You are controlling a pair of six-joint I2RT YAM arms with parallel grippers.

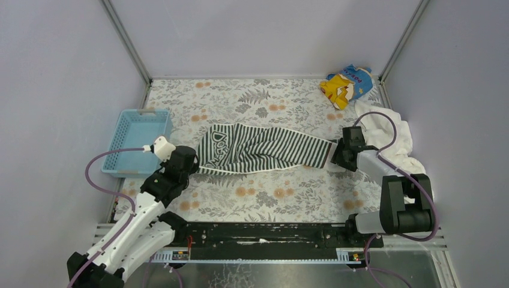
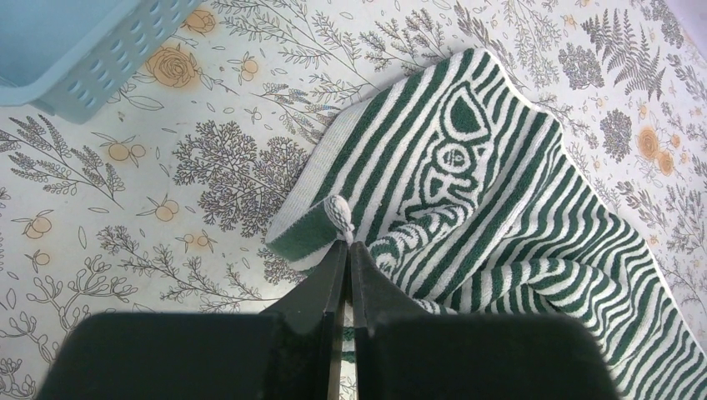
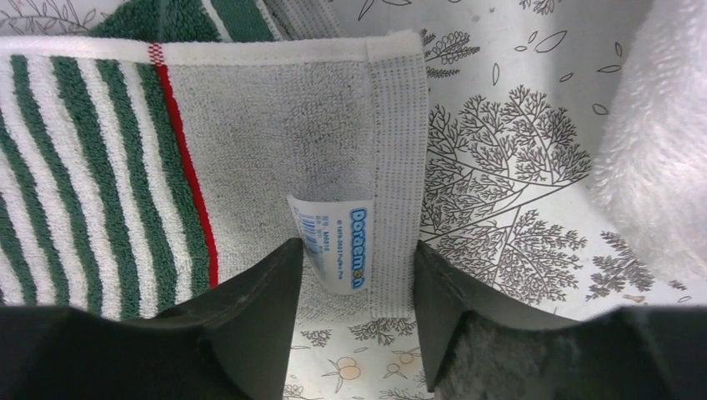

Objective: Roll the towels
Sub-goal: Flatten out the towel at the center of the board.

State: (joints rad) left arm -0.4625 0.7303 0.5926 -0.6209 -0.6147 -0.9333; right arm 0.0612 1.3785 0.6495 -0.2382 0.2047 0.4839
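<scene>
Striped towel (image 1: pixel 258 149) gripped at one end, mid-table.
The left gripper (image 2: pixel 348 243) is clenched on a folded-up corner of the striped towel. The right gripper (image 3: pixel 357 267) is released, its fingers straddling the labelled opposite end. The towel lies stretched across the floral table (image 1: pixel 270 198) between them. A blue basket (image 1: pixel 137 141) sits at left. The white towel (image 1: pixel 375 129) lies crumpled just beyond the right gripper, and the printed cloth (image 1: pixel 345 84) is in the far right corner.
</scene>
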